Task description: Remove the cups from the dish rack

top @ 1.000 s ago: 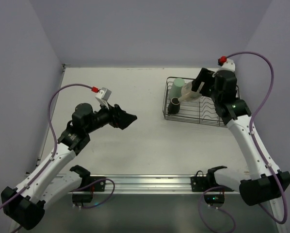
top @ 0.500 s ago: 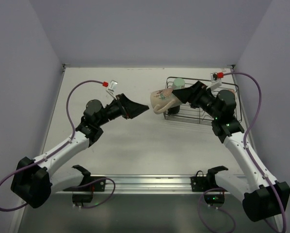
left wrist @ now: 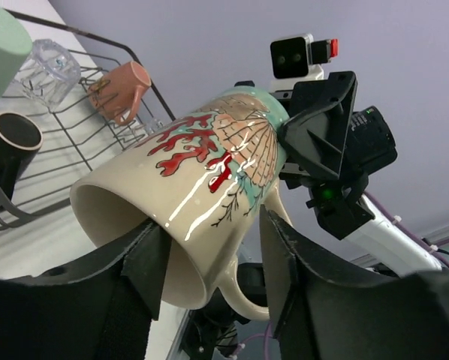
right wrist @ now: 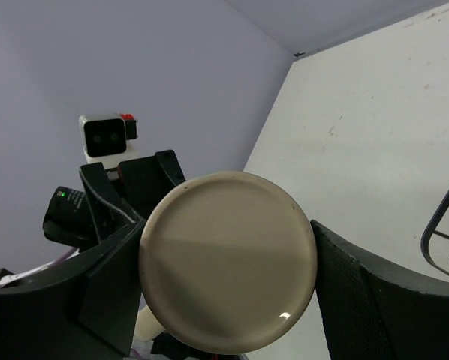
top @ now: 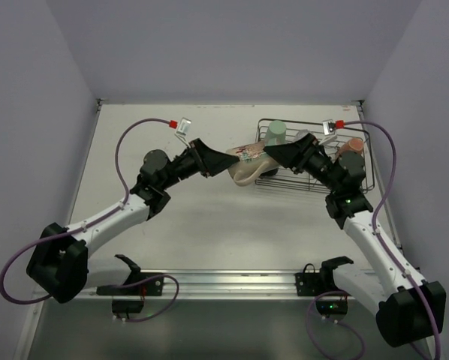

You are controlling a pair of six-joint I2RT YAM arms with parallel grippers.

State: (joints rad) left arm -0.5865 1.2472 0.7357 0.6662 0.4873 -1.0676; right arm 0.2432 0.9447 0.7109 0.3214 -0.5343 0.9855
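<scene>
Coral-and-shell mug [top: 248,166] is held up over the dish rack [top: 299,187]'s left edge, pinched at its base by the right gripper [top: 273,154], with the left gripper, new since before, closing on its rim.

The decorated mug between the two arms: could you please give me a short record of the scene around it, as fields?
Mug: cream mug with red coral and shell print, on its side in mid-air at the dish rack left edge
Right gripper: holds the mug's base end
Left gripper: fingers flank the mug's open end; closing, not yet clamped
In the rack: mint green cup, dark brown cup, salmon-pink cup, clear glass
</scene>
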